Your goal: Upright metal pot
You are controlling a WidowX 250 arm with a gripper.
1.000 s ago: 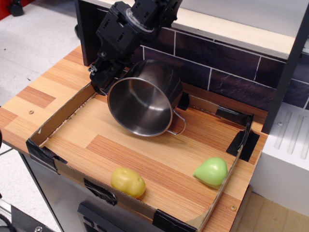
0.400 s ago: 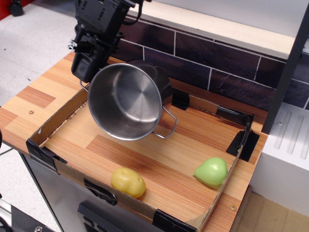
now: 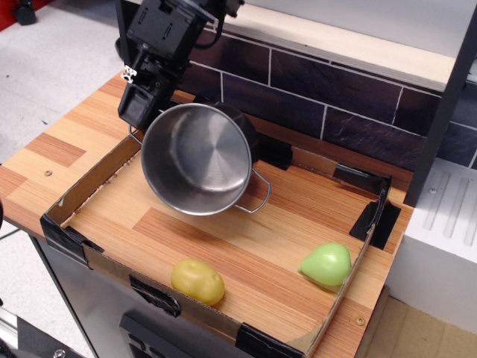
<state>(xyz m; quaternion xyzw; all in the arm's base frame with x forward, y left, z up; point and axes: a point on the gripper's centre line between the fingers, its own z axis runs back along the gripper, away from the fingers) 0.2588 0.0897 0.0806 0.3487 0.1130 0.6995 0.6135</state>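
Observation:
The shiny metal pot (image 3: 197,158) hangs tilted above the wooden floor of the cardboard-walled tray (image 3: 74,195), its open mouth facing the camera. One wire loop handle (image 3: 257,195) sticks out at its lower right. My black gripper (image 3: 141,108) is at the pot's upper-left rim and is shut on the rim there; the other handle is partly hidden behind it. The pot is held off the tray floor.
A yellow toy fruit (image 3: 197,281) lies at the tray's front edge. A green toy fruit (image 3: 326,264) lies at the front right. A dark tiled wall (image 3: 335,93) runs behind the tray. A white appliance (image 3: 443,216) stands to the right.
My gripper has lifted the pot and carried it to the left, away from the back wall. Its mouth has tilted more toward the camera. In the last half second it shifted slightly right.

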